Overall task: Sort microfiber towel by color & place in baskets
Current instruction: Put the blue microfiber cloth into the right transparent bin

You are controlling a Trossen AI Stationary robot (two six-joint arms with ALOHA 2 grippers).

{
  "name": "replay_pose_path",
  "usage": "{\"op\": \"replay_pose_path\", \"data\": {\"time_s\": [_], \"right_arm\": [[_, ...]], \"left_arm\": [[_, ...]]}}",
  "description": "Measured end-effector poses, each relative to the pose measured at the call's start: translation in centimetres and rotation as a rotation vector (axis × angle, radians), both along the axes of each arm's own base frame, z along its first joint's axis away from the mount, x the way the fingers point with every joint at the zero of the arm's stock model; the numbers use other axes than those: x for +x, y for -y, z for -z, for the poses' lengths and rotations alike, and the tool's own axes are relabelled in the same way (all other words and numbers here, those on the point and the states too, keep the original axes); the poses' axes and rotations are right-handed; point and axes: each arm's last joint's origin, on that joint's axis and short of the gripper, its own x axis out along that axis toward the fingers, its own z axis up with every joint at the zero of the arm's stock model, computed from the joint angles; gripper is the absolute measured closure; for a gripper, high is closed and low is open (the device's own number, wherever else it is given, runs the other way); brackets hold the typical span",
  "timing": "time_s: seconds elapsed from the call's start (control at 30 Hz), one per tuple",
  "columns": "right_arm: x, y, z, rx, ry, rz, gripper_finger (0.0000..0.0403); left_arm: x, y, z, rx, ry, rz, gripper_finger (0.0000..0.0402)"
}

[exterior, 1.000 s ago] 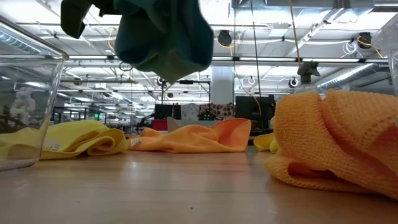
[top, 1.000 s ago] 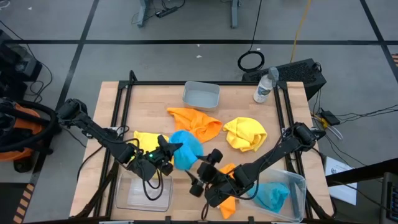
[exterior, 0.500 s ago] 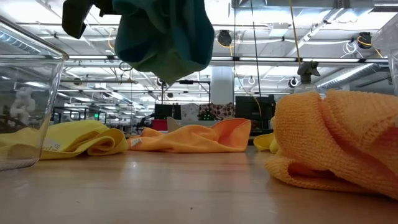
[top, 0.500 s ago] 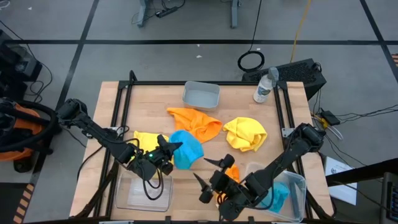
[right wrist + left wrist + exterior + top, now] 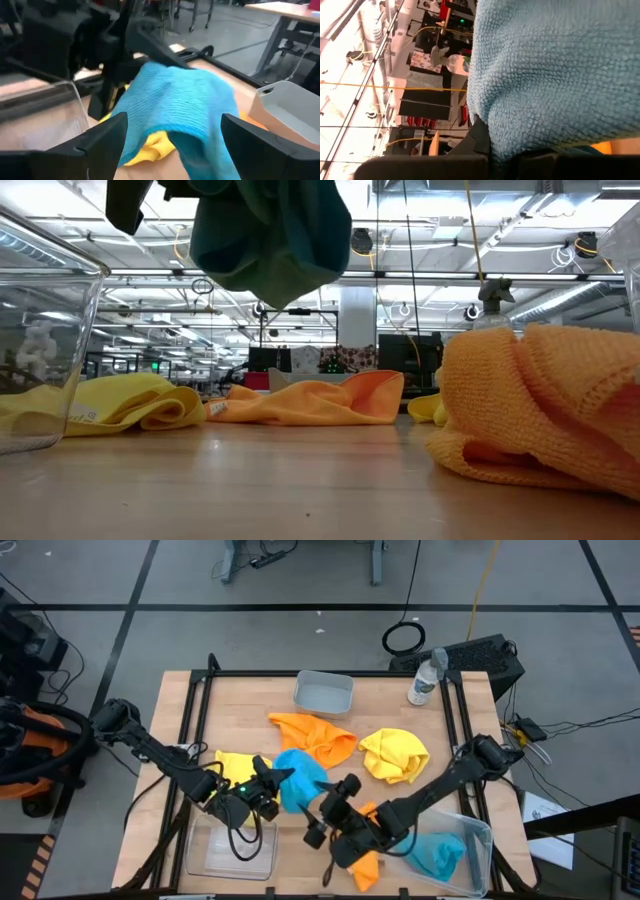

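My left gripper (image 5: 272, 784) is shut on a blue towel (image 5: 302, 778), which shows high up in the low view (image 5: 270, 235) and fills the left wrist view (image 5: 555, 75). My right gripper (image 5: 330, 811) is open beside that towel on its near-right side. In the right wrist view the towel (image 5: 185, 100) lies ahead between its spread fingers. Another blue towel (image 5: 438, 856) lies in the clear right basket (image 5: 482, 830). Orange towels (image 5: 315, 736) (image 5: 367, 865) and yellow towels (image 5: 395, 755) (image 5: 233, 764) lie on the table. The clear left basket (image 5: 232, 848) and the small grey basket (image 5: 323, 692) hold none. My left gripper pinches the blue towel at the bunched left side (image 5: 505, 135) of the cloth, coming level from the table's left. How many layers it has, I cannot tell. The towel hangs bunched below and beside the fingers, lifted clear of the table (image 5: 270, 280).
A clear water bottle (image 5: 424, 680) stands at the far right corner. The right arm reaches over the near orange towel, a big heap in the low view (image 5: 540, 410). A black frame (image 5: 200, 710) edges the table. Bare wood lies near the middle (image 5: 290, 860).
My right gripper drew back toward the table's near edge, then came forward again toward the blue towel, staying open. My left gripper kept the blue towel held up.
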Motion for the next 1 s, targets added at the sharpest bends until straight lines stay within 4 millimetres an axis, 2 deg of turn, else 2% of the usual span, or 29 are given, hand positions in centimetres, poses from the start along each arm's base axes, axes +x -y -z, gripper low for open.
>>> {"op": "replay_pose_path", "data": {"time_s": [0.17, 0.3, 0.4, 0.57, 0.63, 0.67, 0.83, 1.0], "right_arm": [[1.3, 1.4, 0.5, -0.005, -0.027, -0.009, 0.0094], [1.7, 2.1, 0.6, 0.001, -0.049, -0.026, 0.0131], [1.8, 2.4, 0.7, 0.0, -0.069, -0.033, 0.0188], [1.5, 2.4, 1.1, -0.011, -0.122, -0.05, 0.0321], [1.3, 2.4, 1.3, -0.021, -0.149, -0.054, 0.0374], [1.2, 2.3, 1.4, -0.03, -0.161, -0.055, 0.0386], [0.6, 2.5, 1.4, -0.038, -0.208, -0.045, 0.0383], [-1.2, 2.6, 0.1, -0.062, -0.25, -0.03, 0.0397]], "left_arm": [[0.0, 0.0, 0.0, -0.005, -0.002, 0.009, 0.0388], [0.1, 0.2, 0.0, -0.03, -0.004, 0.053, 0.0388], [0.2, 0.4, -0.2, -0.058, 0.017, 0.076, 0.0388], [0.3, 0.5, -0.4, -0.146, 0.067, 0.079, 0.0373], [0.3, 0.5, -0.4, -0.165, 0.074, 0.082, 0.0352], [0.3, 0.5, -0.4, -0.191, 0.083, 0.082, 0.0338], [0.0, 1.2, -0.4, -0.338, 0.126, 0.1, 0.0249], [-0.7, 2.1, -0.4, -0.465, 0.185, 0.083, 0.0161]]}}
